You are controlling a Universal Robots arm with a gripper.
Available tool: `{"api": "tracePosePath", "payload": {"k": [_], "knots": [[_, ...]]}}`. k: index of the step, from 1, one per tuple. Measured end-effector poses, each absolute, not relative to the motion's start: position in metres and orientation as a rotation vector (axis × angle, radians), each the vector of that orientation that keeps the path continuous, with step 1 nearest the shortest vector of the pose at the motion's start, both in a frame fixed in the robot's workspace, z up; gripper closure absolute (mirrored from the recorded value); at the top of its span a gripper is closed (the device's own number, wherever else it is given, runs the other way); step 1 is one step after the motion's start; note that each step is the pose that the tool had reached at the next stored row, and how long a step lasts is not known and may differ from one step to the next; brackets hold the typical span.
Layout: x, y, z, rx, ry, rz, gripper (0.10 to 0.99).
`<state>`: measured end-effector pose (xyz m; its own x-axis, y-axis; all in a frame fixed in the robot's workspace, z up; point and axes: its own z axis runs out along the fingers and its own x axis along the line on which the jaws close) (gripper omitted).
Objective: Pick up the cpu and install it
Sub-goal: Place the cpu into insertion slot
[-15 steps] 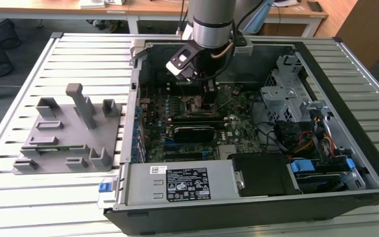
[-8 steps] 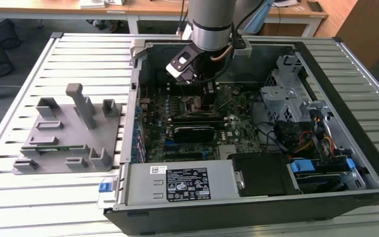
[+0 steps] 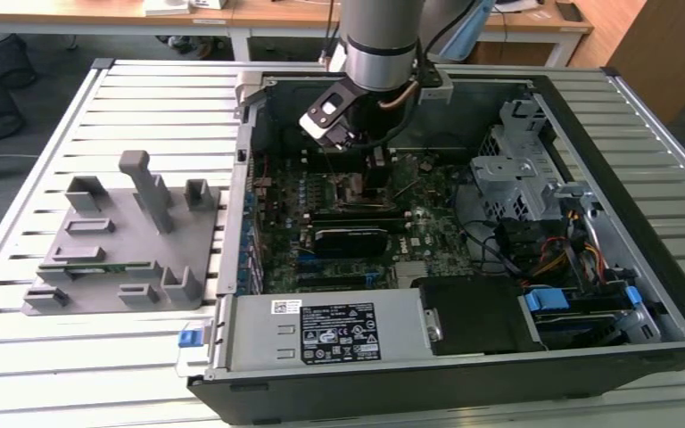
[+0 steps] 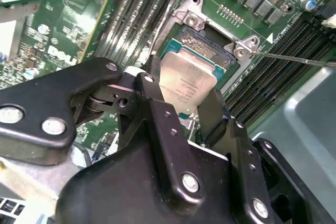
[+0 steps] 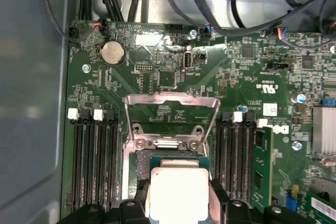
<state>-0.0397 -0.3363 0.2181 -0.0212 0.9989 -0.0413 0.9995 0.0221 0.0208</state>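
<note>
The cpu (image 4: pixel 185 78) is a flat square chip with a shiny silver top and a thin green edge, also seen in the first wrist view (image 5: pixel 178 191). My gripper (image 4: pixel 184 97) is shut on the cpu, one black finger (image 4: pixel 153 94) on each of two opposite edges. It holds the chip low over the black motherboard socket (image 4: pixel 206 43), whose metal load plate (image 5: pixel 171 109) is flipped open. In the exterior view the gripper (image 3: pixel 373 171) reaches down into the open computer case (image 3: pixel 628 294), above the green motherboard (image 3: pixel 432 201).
Black memory slots (image 5: pixel 94 156) run along both sides of the socket. A thin metal lever (image 4: pixel 294 59) juts out beside it. A silver power supply (image 3: pixel 331 330), cables and a drive cage (image 3: pixel 515 169) crowd the case. A grey fixture (image 3: pixel 122 241) sits on the slatted table at the exterior view's left.
</note>
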Motion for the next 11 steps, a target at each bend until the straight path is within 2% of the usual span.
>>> {"api": "tracePosePath", "payload": {"k": [11], "knots": [[-0.0425,-0.3358,0.2075,2.149,2.234,-0.015,0.557]]}}
